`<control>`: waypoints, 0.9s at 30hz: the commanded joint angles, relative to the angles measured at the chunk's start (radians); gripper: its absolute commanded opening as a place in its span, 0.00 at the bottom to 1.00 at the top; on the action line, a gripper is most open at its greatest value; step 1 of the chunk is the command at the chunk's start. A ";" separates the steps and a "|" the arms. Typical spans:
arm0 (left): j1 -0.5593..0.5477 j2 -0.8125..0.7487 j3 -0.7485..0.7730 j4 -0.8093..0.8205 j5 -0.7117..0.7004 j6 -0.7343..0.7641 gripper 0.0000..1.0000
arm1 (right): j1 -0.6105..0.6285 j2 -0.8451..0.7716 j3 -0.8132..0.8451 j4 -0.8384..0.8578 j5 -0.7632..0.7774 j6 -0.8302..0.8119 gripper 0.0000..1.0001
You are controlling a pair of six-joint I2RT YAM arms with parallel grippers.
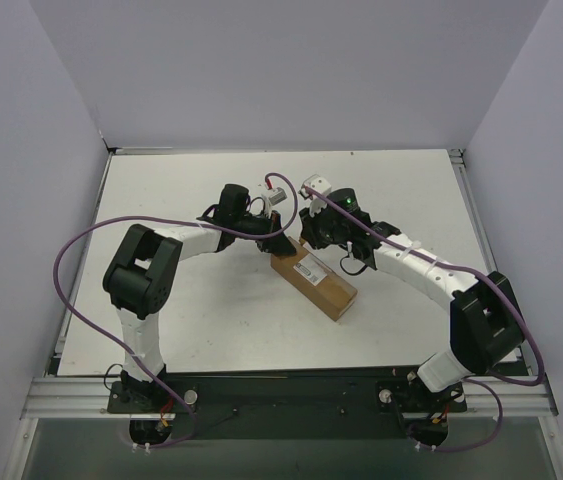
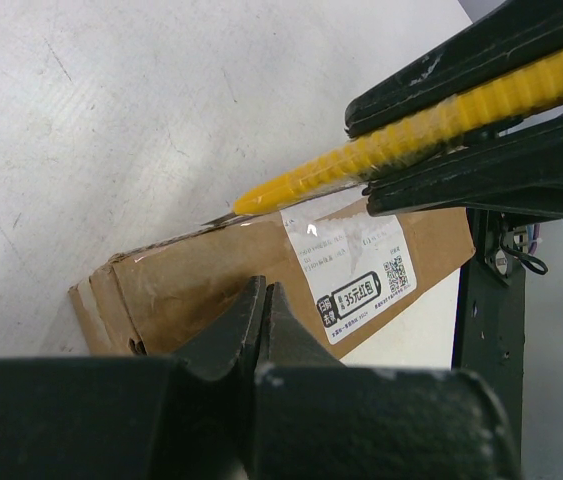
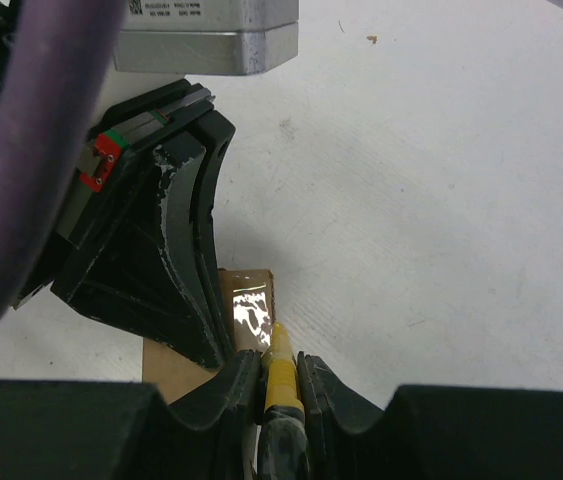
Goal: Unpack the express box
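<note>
Box axis: express box point(image 1: 313, 283) lies diagonally, far-left to near-right.
Left gripper point(image 2: 264, 292): clenched empty above its far end.
Right gripper point(image 3: 279, 362): grasping utility knife point(image 2: 391, 145), tip at the box's top edge.

The right gripper point(image 2: 366, 152) pinches a yellow utility knife point(image 2: 296, 183) (blade tip out) touching the express box point(image 2: 211, 280).
</note>
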 commanded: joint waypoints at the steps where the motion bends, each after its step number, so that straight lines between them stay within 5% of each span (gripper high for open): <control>1: 0.000 0.028 0.011 -0.025 -0.024 0.014 0.00 | 0.011 -0.052 0.028 0.074 0.008 0.011 0.00; 27: 0.001 0.028 0.008 -0.030 -0.021 0.019 0.00 | 0.012 -0.054 0.028 0.076 0.007 -0.012 0.00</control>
